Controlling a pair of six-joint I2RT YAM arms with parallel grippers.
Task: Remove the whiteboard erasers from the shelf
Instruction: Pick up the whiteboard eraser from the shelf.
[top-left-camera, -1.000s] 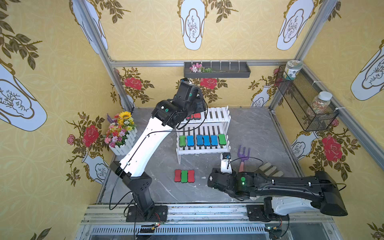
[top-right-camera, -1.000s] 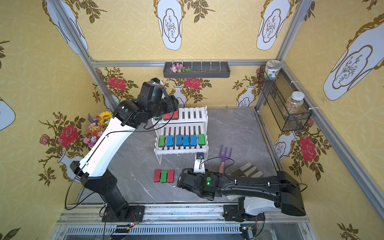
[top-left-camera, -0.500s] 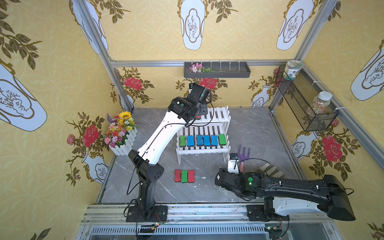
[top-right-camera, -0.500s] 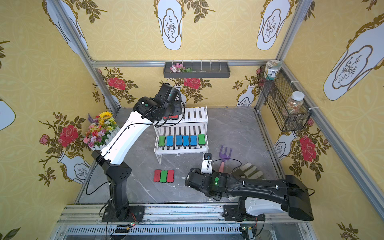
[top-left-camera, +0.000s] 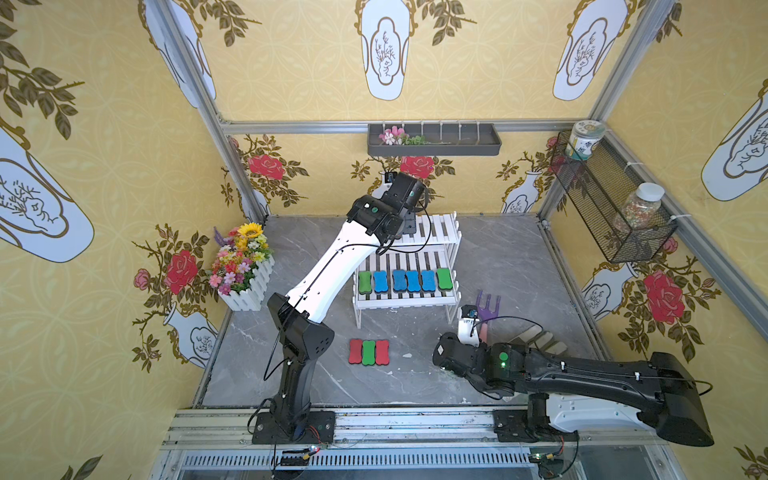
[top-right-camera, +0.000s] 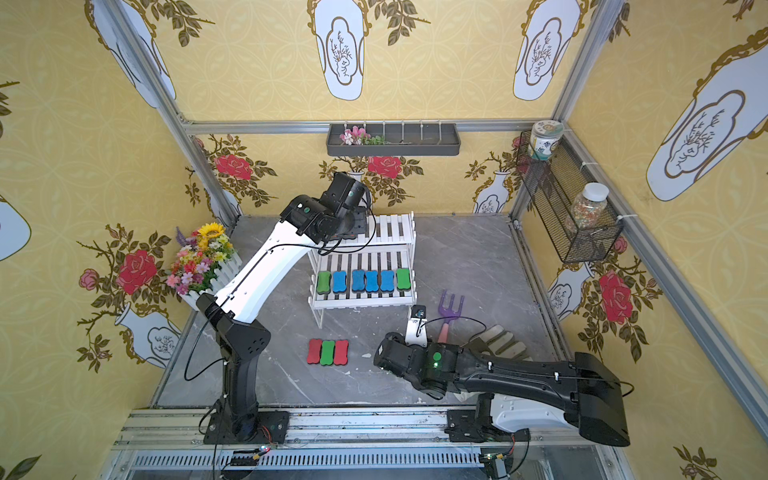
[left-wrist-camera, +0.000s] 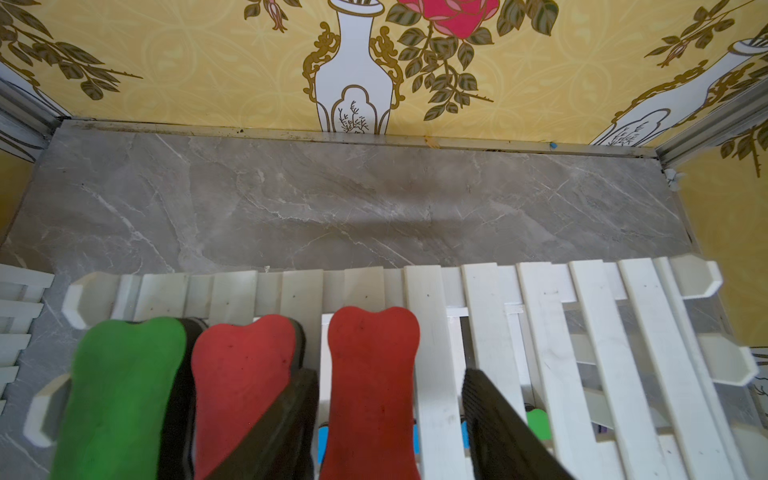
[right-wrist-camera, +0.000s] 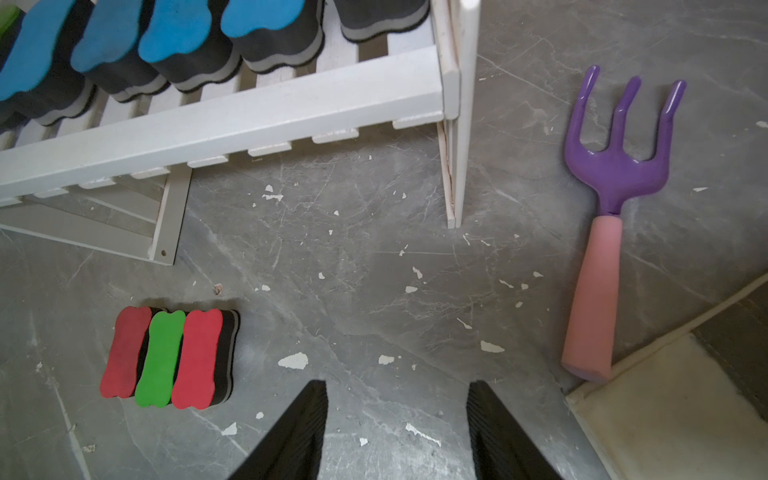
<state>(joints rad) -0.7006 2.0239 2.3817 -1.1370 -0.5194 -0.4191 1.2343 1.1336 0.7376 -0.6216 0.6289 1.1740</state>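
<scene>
On the top tier of the white shelf (top-left-camera: 415, 295) (left-wrist-camera: 598, 353) stand a green eraser (left-wrist-camera: 124, 395) and two red erasers (left-wrist-camera: 241, 382). My left gripper (left-wrist-camera: 388, 374) is open and straddles the right-hand red eraser (left-wrist-camera: 370, 386). One finger is wedged between the two reds; the other stands a slat's width off. The lower tier holds a row of several blue and green erasers (top-left-camera: 405, 281) (top-right-camera: 365, 281). Two red erasers and a green one lie together on the floor (top-left-camera: 369, 352) (right-wrist-camera: 166, 357). My right gripper (right-wrist-camera: 397, 386) hangs open over bare floor to their right.
A purple garden fork with a pink handle (top-left-camera: 487, 307) (right-wrist-camera: 611, 187) lies right of the shelf, with a pale cloth (right-wrist-camera: 673, 407) beside it. A flower box (top-left-camera: 243, 266) stands at the left wall. A dark wall tray (top-left-camera: 434, 139) and a wire basket (top-left-camera: 611, 216) hang on the walls.
My left arm has swung further over the top tier and its jaws have narrowed around the red eraser. My right arm has drawn back a little to the right.
</scene>
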